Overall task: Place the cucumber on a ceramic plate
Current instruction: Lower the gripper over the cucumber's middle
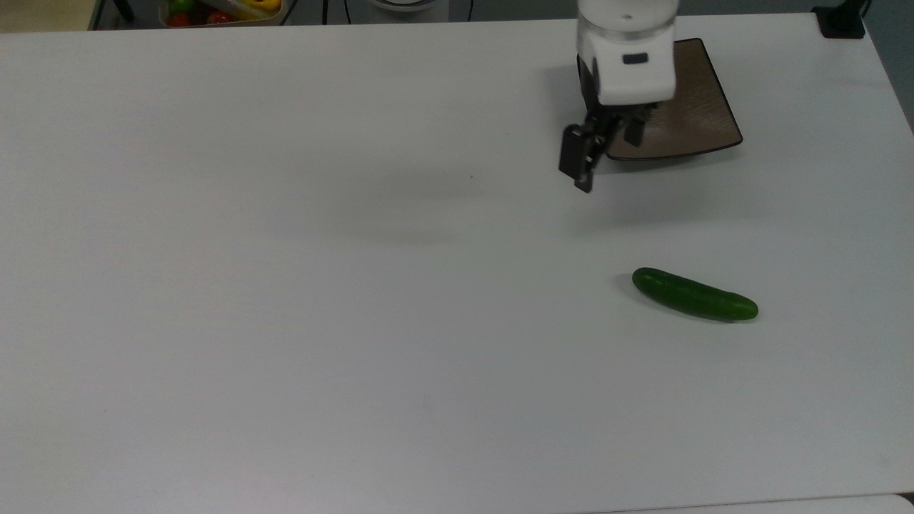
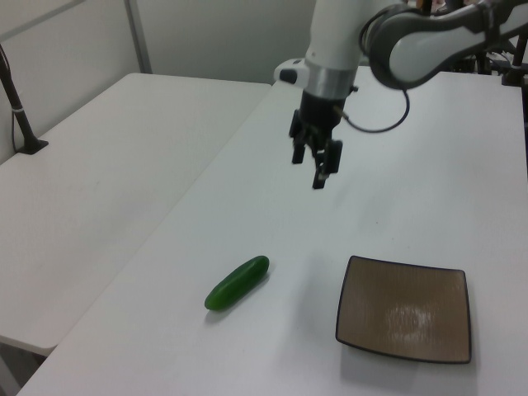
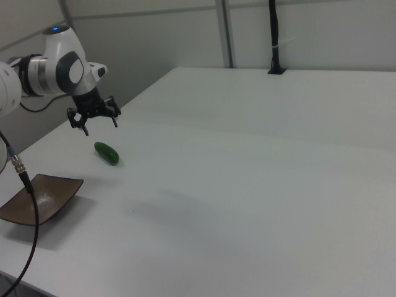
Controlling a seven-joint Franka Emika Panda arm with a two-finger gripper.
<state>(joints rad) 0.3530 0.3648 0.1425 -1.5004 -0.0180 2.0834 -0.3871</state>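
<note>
Hovering above the white tabletop [image 1: 285,285], I am holding my gripper [image 1: 607,153] in the air with its 2 black fingers [image 3: 83,128] spread apart and grasping nothing. In the right view the gap between them is plain. In the top view my gripper is hanging at the near left corner of the ceramic plate [image 1: 703,114], and my white wrist is covering much of the plate's left part. In the left view I am floating well above the surface, farther back than both the plate [image 2: 404,309] and the cucumber [image 2: 238,282].

The cucumber [image 1: 694,294] is lying flat on the tabletop, bare and untouched, well apart from my fingers. In the top view it is sitting nearer the camera than the plate and slightly toward the top view's right, slanting down toward that side. In the right view the cucumber [image 3: 106,153] is resting between my gripper [image 3: 94,119] and the plate [image 3: 37,198], apart from each. The plate is sitting level on the tabletop with nothing on it.

A tub of colourful items [image 1: 221,11] is standing beyond the far edge in the top view.
</note>
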